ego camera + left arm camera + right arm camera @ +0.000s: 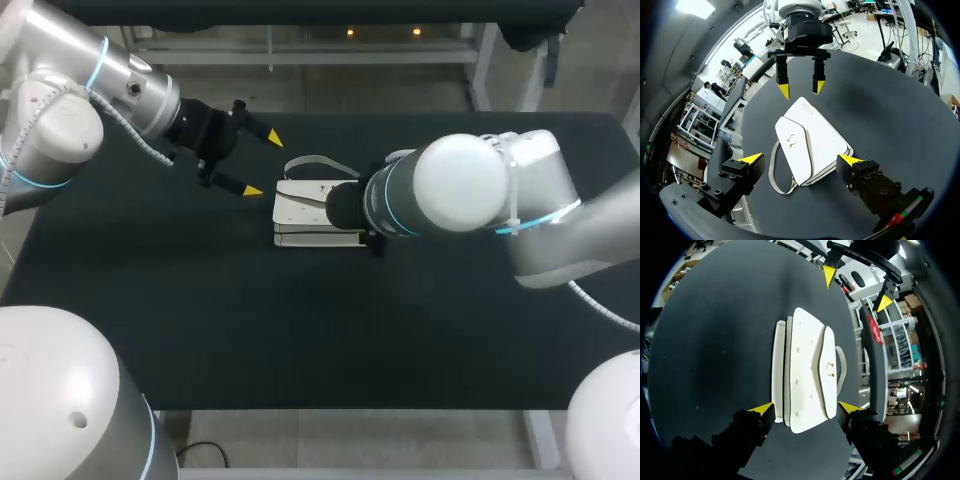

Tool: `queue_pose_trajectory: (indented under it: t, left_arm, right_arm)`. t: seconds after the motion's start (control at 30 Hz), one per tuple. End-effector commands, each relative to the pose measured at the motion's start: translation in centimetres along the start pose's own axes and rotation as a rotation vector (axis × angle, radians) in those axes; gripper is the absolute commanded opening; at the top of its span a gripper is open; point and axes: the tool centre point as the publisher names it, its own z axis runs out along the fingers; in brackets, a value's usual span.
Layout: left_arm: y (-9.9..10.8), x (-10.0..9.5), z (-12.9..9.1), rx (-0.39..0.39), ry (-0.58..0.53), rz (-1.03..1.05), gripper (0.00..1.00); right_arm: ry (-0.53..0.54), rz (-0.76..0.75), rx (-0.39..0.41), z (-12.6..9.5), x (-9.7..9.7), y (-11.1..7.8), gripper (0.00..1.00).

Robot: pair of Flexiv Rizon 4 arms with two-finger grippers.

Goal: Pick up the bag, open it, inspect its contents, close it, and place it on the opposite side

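I find the bag (305, 210) shut, unlifted; left tool (263, 163) and right tool (805, 408) wide at its ends; every step remains.

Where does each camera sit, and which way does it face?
Head view: above and behind the robot, looking down on the table; left arm and right arm show.
Left wrist view: on the left arm, looking past its own left hand at the white bag and the right hand beyond.
Right wrist view: on the right arm, facing across the bag towards the left hand.
All share the bag.
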Motion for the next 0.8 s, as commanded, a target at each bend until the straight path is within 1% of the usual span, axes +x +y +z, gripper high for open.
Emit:
queue_pose_trajectory:
  t: [0.03, 0.07, 0.2, 0.33, 0.4, 0.5, 0.7, 0.8]
  left_arm:
    - [-0.1, -0.5, 0.6, 0.008, 0.013, 0.015, 1.00]
    - [-0.2, -0.6, 0.7, 0.008, 0.015, 0.018, 1.00]
    - [-0.4, -0.9, 1.1, 0.019, 0.029, 0.029, 1.00]
    - [-0.5, -1.0, 1.7, 0.021, 0.039, 0.030, 1.00]
    - [-0.6, -1.1, 1.8, 0.022, 0.042, 0.032, 1.00]
    - [-0.7, -1.2, 2.0, 0.022, 0.048, 0.037, 1.00]
    - [-0.8, -1.4, 2.5, 0.024, 0.059, 0.039, 1.00]
    - [-0.8, -1.4, 2.6, 0.024, 0.062, 0.039, 1.00]
  right_arm:
    - [-0.024, -0.011, -0.008, 1.2, 0.7, -0.2, 0.55]
    - [-0.021, -0.019, -0.001, 1.5, 0.7, -0.2, 0.49]
    - [-0.010, -0.034, 0.001, 2.3, 0.9, -0.4, 0.49]
    - [0.000, -0.039, 0.007, 3.1, 1.1, -0.8, 0.44]
    - [0.001, -0.039, 0.006, 3.2, 1.1, -0.9, 0.42]
    - [-0.001, -0.041, 0.004, 3.3, 1.1, -1.1, 0.35]
    - [-0.006, -0.038, 0.002, 3.6, 1.1, -1.3, 0.29]
    - [-0.002, -0.036, 0.001, 3.8, 1.2, -1.3, 0.24]
